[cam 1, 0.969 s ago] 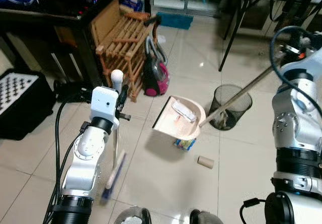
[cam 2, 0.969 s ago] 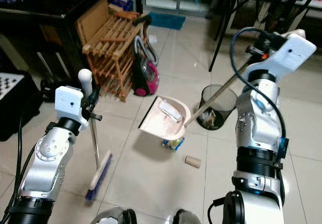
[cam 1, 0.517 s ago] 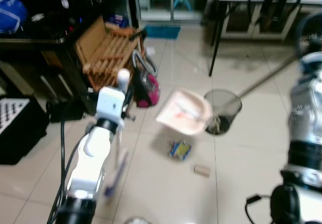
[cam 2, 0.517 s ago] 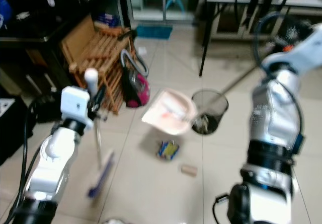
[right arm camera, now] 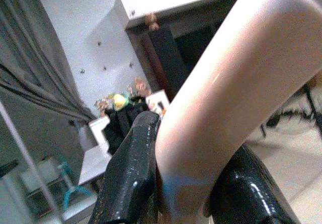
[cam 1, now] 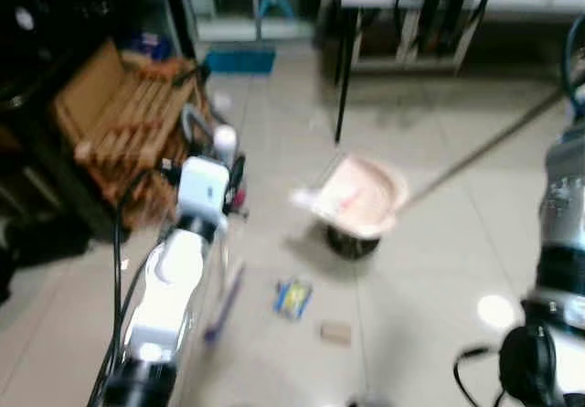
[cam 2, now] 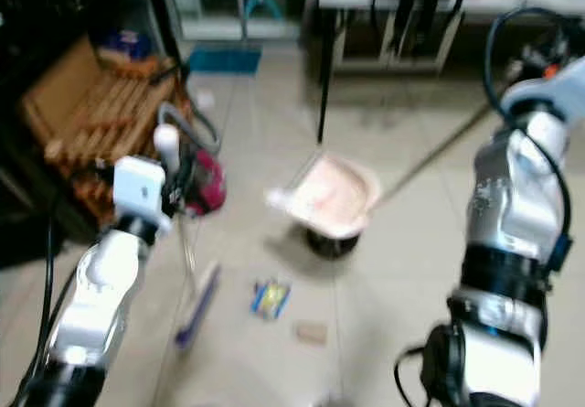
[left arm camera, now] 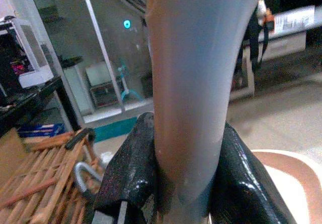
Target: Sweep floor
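My left gripper (left arm camera: 185,183) is shut on the grey broom handle (left arm camera: 187,73), holding it upright at my left. The broom's blue head (cam 1: 224,295) rests on the tiles by my left arm. My right gripper (right arm camera: 188,183) is shut on the pale end of the dustpan's long handle (right arm camera: 226,93). That handle (cam 2: 437,151) slants down to the pink dustpan (cam 1: 352,197), which hangs tilted just above the black wire bin (cam 1: 349,242) and hides most of it. A yellow and blue packet (cam 1: 292,295) and a cardboard roll (cam 1: 335,332) lie on the floor in front of me.
A wooden rack (cam 1: 114,123) leans at the left, with a pink vacuum cleaner (cam 2: 207,184) beside it. Black table legs (cam 1: 339,78) stand behind the bin. A blue mat (cam 1: 239,60) lies by the glass door at the back. The eye views are blurred.
The camera has turned and the whole scene has shifted. The dustpan, earlier left of the bin, now hangs over it. Both grippers keep their hold.
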Robot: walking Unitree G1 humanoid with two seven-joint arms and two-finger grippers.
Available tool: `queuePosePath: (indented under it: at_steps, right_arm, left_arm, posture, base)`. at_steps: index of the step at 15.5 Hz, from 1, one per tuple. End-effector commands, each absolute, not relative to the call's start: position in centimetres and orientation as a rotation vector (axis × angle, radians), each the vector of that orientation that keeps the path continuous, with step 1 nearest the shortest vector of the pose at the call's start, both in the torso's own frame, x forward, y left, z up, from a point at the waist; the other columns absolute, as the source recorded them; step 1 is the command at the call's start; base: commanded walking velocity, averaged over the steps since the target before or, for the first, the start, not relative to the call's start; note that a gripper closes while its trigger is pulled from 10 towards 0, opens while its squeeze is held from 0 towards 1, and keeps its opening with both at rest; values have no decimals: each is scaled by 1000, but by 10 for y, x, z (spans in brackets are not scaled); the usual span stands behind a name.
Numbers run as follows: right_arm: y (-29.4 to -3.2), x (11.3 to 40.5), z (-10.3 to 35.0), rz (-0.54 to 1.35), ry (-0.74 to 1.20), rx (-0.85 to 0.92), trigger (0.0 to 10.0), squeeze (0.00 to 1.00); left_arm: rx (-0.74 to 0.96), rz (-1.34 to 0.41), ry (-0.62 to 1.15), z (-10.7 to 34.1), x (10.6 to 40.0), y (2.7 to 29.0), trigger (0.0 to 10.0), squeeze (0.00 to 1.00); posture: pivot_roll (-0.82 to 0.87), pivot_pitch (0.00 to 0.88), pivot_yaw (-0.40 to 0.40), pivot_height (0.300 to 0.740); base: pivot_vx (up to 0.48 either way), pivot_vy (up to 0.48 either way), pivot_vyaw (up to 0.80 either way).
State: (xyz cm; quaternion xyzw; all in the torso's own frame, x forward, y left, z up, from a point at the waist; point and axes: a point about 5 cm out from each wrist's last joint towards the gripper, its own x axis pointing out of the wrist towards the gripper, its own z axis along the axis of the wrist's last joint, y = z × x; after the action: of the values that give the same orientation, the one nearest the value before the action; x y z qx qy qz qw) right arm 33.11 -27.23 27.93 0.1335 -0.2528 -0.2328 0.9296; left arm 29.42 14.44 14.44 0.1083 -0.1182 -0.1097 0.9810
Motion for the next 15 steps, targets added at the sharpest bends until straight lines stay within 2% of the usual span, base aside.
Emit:
queuePosePath:
  at_steps: [1,5,14,15]
  right_arm:
    - [-260,333,292,-430,-579,330,10000,0]
    - [-263,332,293,-439,-581,326,10000,0]
    - [-278,328,291,-508,-594,349,10000,0]
    - [-281,328,290,-518,-595,346,10000,0]
  left_arm:
    - [265,-189,-270,152,294,155,10000,0]
    - [261,-193,-264,150,294,154,10000,0]
    - [256,-204,-255,149,295,153,10000,0]
    - [240,-208,-238,147,295,152,10000,0]
  posture:
    - [-30,9,39,740]
    - [-34,9,39,740]
    - [-34,10,40,740]
    - [-34,10,41,740]
  base:
    - [480,0,0]
    - [480,0,-691]
    - [480,0,0]
    - [0,0,0]
